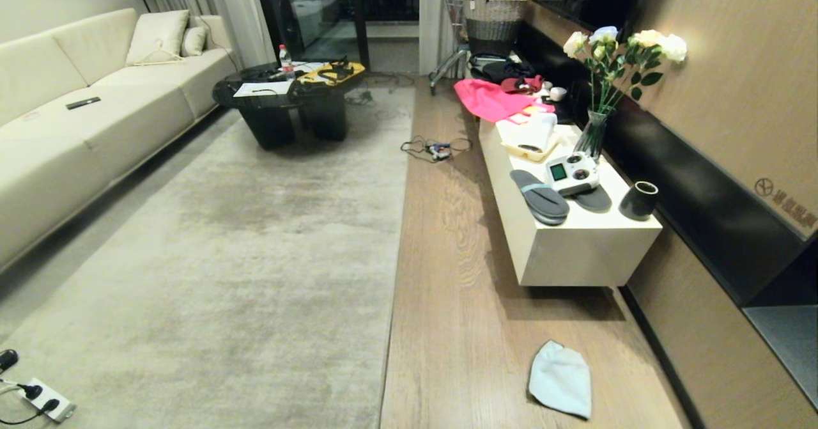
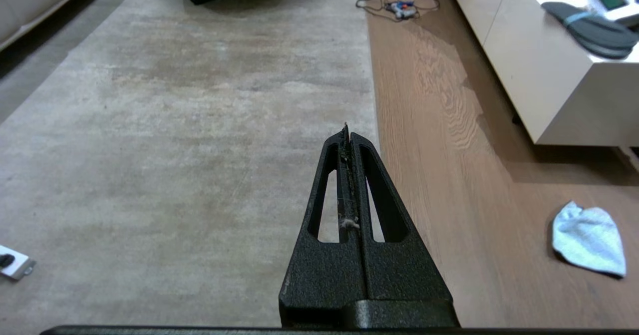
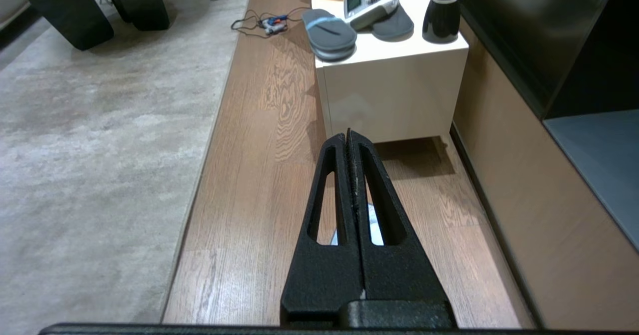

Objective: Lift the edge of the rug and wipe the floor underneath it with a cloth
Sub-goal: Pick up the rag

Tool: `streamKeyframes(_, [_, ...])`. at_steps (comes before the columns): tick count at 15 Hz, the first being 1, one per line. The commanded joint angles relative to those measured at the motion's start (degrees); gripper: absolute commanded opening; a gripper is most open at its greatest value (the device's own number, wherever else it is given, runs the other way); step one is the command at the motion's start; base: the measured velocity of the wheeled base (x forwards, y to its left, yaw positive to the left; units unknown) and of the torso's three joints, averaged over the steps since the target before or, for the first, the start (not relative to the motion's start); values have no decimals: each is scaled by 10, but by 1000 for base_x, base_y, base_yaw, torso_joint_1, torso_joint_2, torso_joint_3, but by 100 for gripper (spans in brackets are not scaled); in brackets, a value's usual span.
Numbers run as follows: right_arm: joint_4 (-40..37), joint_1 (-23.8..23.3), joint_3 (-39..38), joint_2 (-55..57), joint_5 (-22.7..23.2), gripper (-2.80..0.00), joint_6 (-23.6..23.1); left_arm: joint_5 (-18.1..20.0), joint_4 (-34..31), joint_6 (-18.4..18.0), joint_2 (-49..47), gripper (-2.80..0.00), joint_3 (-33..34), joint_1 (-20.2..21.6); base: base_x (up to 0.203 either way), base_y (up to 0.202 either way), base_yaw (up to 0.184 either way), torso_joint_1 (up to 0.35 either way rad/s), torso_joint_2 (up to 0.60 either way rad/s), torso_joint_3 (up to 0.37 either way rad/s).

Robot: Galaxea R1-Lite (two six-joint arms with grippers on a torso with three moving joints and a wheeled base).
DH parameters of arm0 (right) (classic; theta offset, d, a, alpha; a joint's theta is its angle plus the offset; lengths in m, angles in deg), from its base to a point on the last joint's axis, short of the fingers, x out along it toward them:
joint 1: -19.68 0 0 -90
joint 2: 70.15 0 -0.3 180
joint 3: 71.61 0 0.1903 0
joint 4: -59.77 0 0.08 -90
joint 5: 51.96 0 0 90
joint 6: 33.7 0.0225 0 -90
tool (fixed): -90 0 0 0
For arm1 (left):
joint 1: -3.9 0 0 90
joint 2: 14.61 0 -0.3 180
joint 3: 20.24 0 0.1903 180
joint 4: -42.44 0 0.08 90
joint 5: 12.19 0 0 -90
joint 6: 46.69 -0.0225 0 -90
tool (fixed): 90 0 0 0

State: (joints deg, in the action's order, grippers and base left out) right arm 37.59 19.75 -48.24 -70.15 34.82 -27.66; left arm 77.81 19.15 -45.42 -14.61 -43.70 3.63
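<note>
The large grey-beige rug lies flat, and its rug edge (image 1: 395,275) runs straight away from me beside a strip of wooden floor (image 1: 447,314). A small pale blue cloth (image 1: 561,379) lies crumpled on that floor, near me and in front of the white cabinet. Neither arm shows in the head view. My left gripper (image 2: 348,130) is shut and empty above the rug edge (image 2: 372,105), with the cloth (image 2: 589,239) off to its right. My right gripper (image 3: 348,134) is shut and empty above the floor, and the cloth (image 3: 374,225) shows through its finger slots.
A low white cabinet (image 1: 575,250) carrying slippers, a controller, a black cup and a vase bounds the floor strip on the right. Cables (image 1: 434,149) lie on the floor farther off. A power strip (image 1: 41,400) sits on the rug's near left, with a black coffee table (image 1: 287,103) and a sofa (image 1: 64,135) beyond.
</note>
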Motion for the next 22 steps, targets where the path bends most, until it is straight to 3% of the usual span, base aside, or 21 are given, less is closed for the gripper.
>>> streamKeyframes(1, [0,0,0,1,0,-280,-1,0,0,0,0,-280,0,0,0,0,0,-39,439,380])
streamKeyframes(8, [0,0,0,1,0,-280,0,0,0,1,0,-280,0,0,0,0,0,-5,408,405])
streamKeyframes(22, [0,0,0,1,0,-280,-1,0,0,0,0,-280,0,0,0,0,0,6,24,24])
